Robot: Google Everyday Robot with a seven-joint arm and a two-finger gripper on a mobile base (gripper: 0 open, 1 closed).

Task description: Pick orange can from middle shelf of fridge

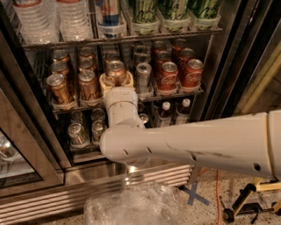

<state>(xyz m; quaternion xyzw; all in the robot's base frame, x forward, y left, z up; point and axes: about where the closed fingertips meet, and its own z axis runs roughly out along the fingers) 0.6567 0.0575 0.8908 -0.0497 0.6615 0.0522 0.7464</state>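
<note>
The fridge stands open in front of me. Its middle shelf holds lanes of copper-orange cans on the left. My gripper reaches into the third lane from below. Its cream fingers sit tight on both sides of the front orange can, whose silver lid shows above them. More orange cans stand in the lanes to the left. My white arm crosses the lower part of the view and hides part of the bottom rack.
A slim silver can and red Coca-Cola cans stand right of the gripper. Water bottles and green cans are above, small bottles below. The open glass door is at right. A crumpled plastic bag lies on the floor.
</note>
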